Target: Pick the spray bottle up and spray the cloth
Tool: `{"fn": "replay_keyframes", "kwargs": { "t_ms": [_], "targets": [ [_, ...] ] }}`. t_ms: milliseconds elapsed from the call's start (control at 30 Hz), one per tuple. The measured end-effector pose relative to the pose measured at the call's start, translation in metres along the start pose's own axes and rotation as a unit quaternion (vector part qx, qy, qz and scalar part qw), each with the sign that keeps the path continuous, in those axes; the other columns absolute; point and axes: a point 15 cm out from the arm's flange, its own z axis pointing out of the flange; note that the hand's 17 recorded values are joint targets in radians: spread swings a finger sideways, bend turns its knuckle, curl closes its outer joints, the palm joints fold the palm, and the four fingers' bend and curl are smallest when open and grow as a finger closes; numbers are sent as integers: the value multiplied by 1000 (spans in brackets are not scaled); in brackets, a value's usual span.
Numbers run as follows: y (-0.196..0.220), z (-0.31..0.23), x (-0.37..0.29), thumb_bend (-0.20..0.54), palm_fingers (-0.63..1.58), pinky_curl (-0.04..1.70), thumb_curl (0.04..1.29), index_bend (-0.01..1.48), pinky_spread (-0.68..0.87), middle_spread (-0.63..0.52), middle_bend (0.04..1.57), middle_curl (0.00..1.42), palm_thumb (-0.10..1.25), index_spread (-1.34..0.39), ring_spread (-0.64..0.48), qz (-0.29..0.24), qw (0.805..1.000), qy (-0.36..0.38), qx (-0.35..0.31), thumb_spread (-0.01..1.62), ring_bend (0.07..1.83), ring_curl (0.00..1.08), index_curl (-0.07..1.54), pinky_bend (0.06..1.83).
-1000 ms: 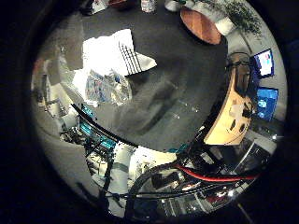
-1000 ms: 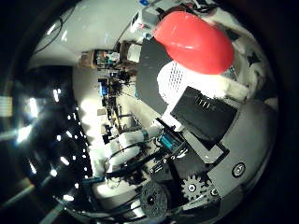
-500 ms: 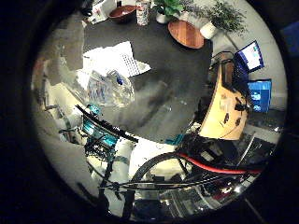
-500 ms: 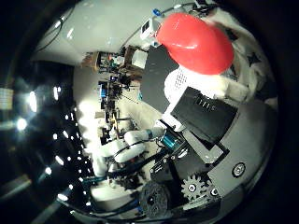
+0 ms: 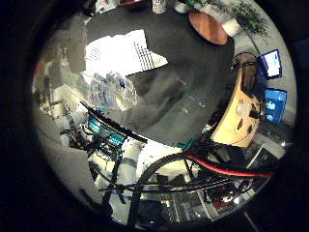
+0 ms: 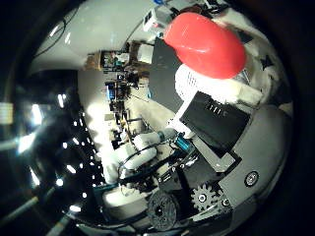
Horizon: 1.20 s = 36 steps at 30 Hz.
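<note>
My right hand (image 6: 219,120) is shut on the spray bottle. In the right thumb side palm view the bottle's red spray head (image 6: 205,44) is close to the palm, with white and black fingers (image 6: 246,90) curled against it. In the right little finger side palm view the bottle's clear body (image 5: 114,90) hangs over the edge of a dark table (image 5: 188,82). The white cloth (image 5: 121,53), with a patch of dark stripes, lies flat on that table just beyond the bottle.
On or beyond the table's far side are a round wooden top (image 5: 209,26), a potted plant (image 5: 249,14) and small containers (image 5: 158,6). A wooden chair (image 5: 241,114) and lit monitors (image 5: 272,65) stand beside the table. Room lights show in the right thumb side palm view (image 6: 39,147).
The whole little finger side picture has shifted, so the hand has moved. The cloth now looks larger and less overlapped by the bottle. The red head stays in the same place against the fingers.
</note>
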Motion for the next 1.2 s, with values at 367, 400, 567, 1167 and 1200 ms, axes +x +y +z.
{"fn": "replay_keyframes", "kwargs": {
  "t_ms": [367,400,567,1167,1200],
  "targets": [
    [-9,17,-9,-22,1230,647,974,1134,-307,-188,1321,658,1013,-275,-214,13,1000,-3,-17,455,1436,568,662,1276],
    [-9,14,-12,-22,1230,647,973,1134,-307,-188,1321,658,1013,-275,-214,12,1000,-3,-13,455,1436,568,662,1276],
    [-11,-3,-36,-22,1230,647,972,1134,-307,-190,1322,658,1013,-275,-214,0,1000,-12,22,455,1436,568,662,1276],
    [0,-59,-208,-21,1230,645,970,1133,-306,-190,1322,657,1014,-281,-214,-136,971,-147,132,455,1436,568,663,1277],
    [-2,-59,-218,-21,1230,645,969,1133,-306,-190,1322,657,1014,-282,-214,-145,967,-158,134,455,1436,568,663,1277]
  ]
}}
